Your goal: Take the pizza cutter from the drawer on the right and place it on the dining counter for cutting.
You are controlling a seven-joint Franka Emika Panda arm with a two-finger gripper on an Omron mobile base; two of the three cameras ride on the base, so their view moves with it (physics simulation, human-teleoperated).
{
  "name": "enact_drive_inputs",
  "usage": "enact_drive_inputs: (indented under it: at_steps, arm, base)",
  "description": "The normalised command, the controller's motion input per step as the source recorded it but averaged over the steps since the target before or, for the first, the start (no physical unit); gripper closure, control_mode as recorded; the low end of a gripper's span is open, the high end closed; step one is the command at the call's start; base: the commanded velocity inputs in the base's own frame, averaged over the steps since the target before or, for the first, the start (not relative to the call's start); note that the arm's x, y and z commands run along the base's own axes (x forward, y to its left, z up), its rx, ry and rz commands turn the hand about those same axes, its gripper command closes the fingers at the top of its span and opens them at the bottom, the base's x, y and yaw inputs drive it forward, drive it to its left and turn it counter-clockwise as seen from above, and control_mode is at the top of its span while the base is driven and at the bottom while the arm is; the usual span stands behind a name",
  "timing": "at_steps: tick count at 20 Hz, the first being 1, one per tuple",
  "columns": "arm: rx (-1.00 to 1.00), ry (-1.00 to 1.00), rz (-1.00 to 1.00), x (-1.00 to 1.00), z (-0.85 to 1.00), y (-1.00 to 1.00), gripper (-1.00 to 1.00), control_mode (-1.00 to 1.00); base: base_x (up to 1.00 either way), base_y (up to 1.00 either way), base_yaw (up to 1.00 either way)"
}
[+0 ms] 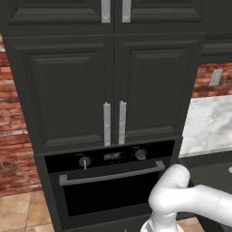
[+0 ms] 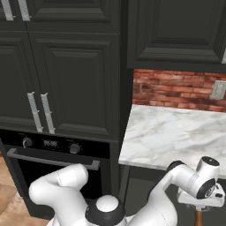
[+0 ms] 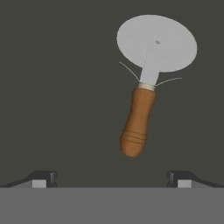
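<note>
**Directly above the cutter: gripper poised with jaws wide**

Below the open gripper [image 3: 112, 177], the pizza cutter [image 3: 146, 83] is lying flat on the dark drawer floor [image 3: 57, 87], its silver wheel pointing away and its brown wooden handle [image 3: 137, 123] angling back toward the fingertips [image 3: 43, 178]. Both fingers are standing fully apart, holding nothing. In the right base view the hand [image 2: 201, 194] is hanging low beside the marble-topped wall counter [image 2: 176, 132]. The handle is sitting right of centre between the fingers and slightly tilted; a straight descent is likely risking one finger landing on the handle, or a closure rolling the rounded wood aside.
</note>
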Motion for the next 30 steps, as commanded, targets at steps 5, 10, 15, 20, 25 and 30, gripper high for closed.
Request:
enact_drive_inputs:
  at_steps: [5, 10, 15, 20, 25, 30]
  arm:
    - [0.02, 0.02, 0.00, 0.12, -0.18, -0.22, -1.00, -1.00]
    - [0.00, 0.00, 0.00, 0.00, -0.41, -0.01, -1.00, -1.00]
    - [0.00, 0.00, 0.00, 0.00, -0.43, 0.00, -1.00, -1.00]
    - [0.00, -0.03, -0.02, 0.00, -0.35, 0.00, -1.00, -1.00]
    - [0.00, 0.00, -0.02, 0.04, -0.13, 0.00, -1.00, -1.00]
    - [0.00, 0.00, -0.02, 0.08, -0.08, 0.00, -1.00, -1.00]
  base:
    - [0.00, 0.00, 0.00]
    - [0.00, 0.00, 0.00]
    - [0.00, 0.00, 0.00]
    - [0.00, 0.00, 0.00]
    - [0.00, 0.00, 0.00]
    - [0.00, 0.00, 0.00]
